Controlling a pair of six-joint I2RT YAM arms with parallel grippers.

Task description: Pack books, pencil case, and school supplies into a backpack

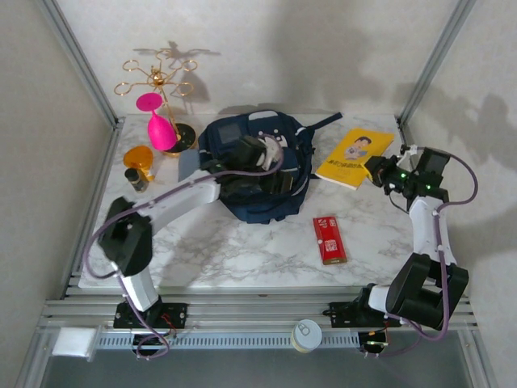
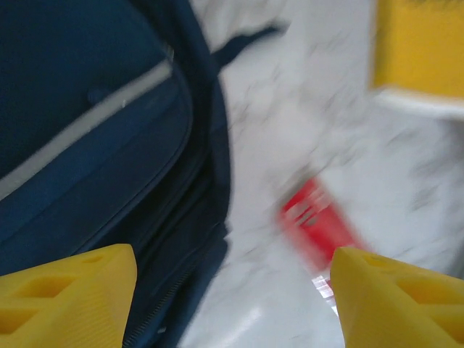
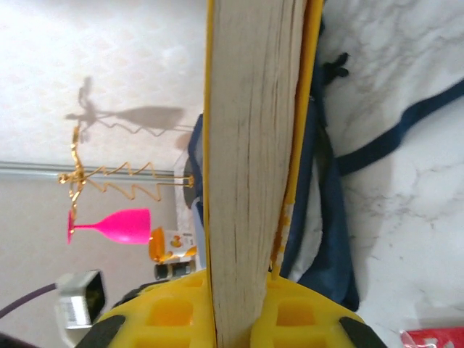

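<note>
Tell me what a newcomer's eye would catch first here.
The navy backpack sprawls mid-table, the largest thing there. To its right, the right gripper clamps the yellow book by one edge. A hot-pink goblet glows at the far left by a gold rack.

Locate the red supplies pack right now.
Top view: the red pack lies flat on the marble table, right of centre, apart from the backpack to its left, nearer the front edge than the yellow book.

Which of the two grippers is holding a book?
The right gripper, shut on the yellow book at its page edge. The left gripper is open and empty above the backpack.
</note>
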